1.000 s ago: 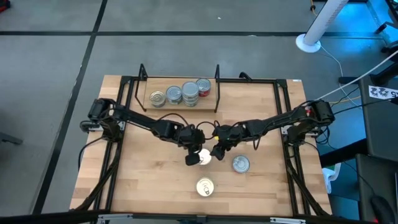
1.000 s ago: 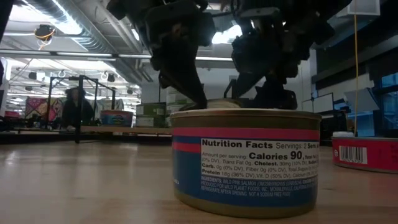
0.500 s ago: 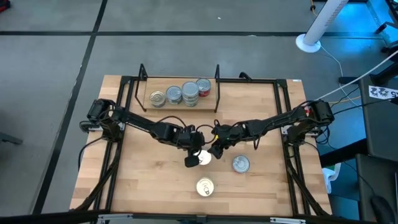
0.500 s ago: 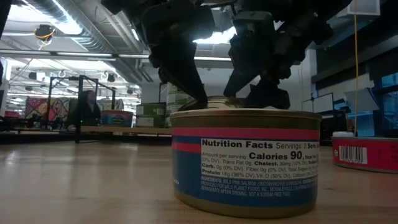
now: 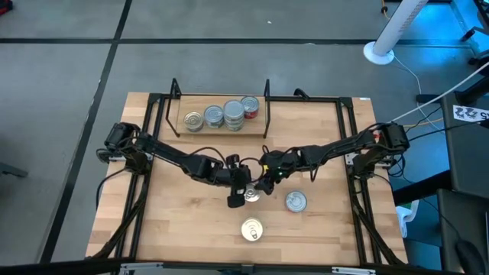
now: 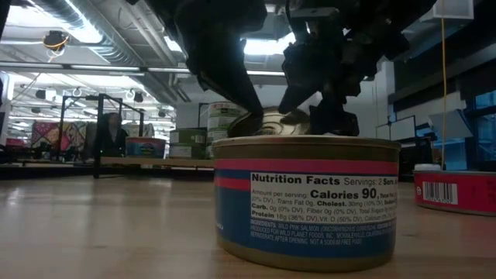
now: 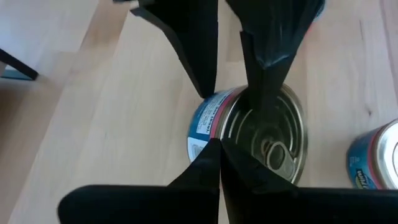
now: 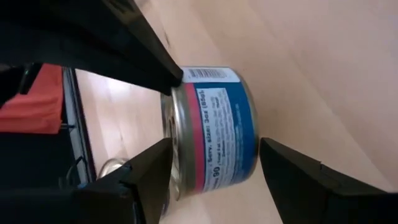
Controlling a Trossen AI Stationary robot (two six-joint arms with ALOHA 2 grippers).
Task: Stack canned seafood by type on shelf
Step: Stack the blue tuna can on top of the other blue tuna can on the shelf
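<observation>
A tin of canned seafood [image 7: 249, 140] with a blue and red label and a pull-tab lid stands tilted at mid-table, between my two grippers. My left gripper [image 5: 236, 196] is shut, with its tips at the tin's rim. My right gripper [image 8: 214, 162] is open. One of its fingers stands by the tin's lid and the other by its bottom. Two more tins lie flat on the table, one [image 5: 296, 201] to the right and one [image 5: 251, 229] near the front edge. The shelf [image 5: 254, 125] at the far side holds several tins. My left gripper presses its shut fingertips [image 8: 175, 77] against the tin's lid rim [image 7: 210, 127], slanting down from the table's left. The tin leans with its lid [image 6: 267, 122] tipped up and one edge low. My right gripper straddles the tin [image 8: 214, 134] across its height. I cannot tell whether its fingers touch it.
A blue-labelled tin [image 6: 306, 201] fills the front of the low view, and a red-labelled tin [image 6: 457, 190] lies at its right. Black frame rails [image 5: 153, 145] run along both table sides. Bare wood lies left of the grippers.
My left gripper has gone a little toward the right gripper and has rolled, staying shut. The tin between the grippers has tipped from lying flat to tilted, and its lid now shows in the low view. My right gripper has shifted slightly.
</observation>
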